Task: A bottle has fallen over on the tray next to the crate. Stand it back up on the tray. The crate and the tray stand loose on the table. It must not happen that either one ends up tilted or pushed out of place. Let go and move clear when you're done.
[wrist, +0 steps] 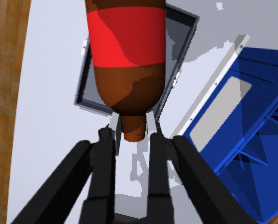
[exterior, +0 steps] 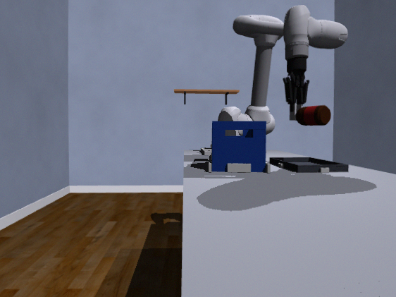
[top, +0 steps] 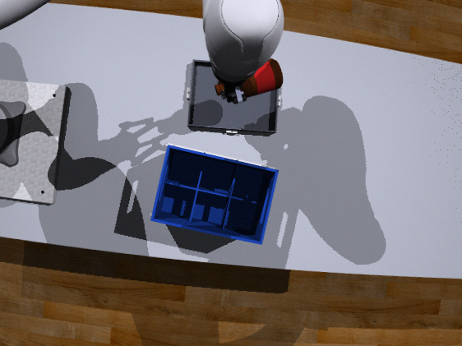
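Currently the counter (exterior: 282, 226) lies far below the claw (wrist: 132, 131), with the blue crate (top: 214, 194) off to one side and the dark tray (top: 232, 117) directly beneath. Clamped on the neck of the brown, red-banded bottle (exterior: 313, 115), the claw holds it sideways, high above the tray. Lifting seems done; next the bottle needs tipping upright, then lowering onto the tray.
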You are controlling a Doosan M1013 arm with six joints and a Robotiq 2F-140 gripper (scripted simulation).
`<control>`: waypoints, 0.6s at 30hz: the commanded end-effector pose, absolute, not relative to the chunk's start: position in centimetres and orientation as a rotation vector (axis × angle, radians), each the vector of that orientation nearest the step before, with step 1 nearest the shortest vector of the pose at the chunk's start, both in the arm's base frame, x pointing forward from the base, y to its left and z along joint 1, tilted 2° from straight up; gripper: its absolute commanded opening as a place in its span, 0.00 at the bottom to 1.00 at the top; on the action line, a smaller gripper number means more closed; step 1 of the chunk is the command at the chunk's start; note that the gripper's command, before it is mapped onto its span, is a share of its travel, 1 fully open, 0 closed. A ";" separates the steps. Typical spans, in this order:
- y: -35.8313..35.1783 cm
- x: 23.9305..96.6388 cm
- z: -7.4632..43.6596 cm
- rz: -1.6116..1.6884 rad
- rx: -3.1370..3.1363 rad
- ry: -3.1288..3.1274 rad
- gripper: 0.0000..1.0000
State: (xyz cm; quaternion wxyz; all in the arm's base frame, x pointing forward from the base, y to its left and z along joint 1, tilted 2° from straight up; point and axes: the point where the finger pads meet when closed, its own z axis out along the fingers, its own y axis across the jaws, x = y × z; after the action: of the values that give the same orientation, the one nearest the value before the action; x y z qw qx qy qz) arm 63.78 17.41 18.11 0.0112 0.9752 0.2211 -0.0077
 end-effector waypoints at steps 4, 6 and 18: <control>17.4 63.8 18.1 -0.024 3.037 0.713 0.10; 17.4 63.8 18.1 -0.024 3.031 0.738 0.10; 17.4 63.8 18.1 -0.027 2.970 0.959 0.10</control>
State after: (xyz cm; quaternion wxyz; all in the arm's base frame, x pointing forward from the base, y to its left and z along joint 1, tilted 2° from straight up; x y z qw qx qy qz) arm 63.78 17.41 18.11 0.0113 0.9592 0.2823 -0.0084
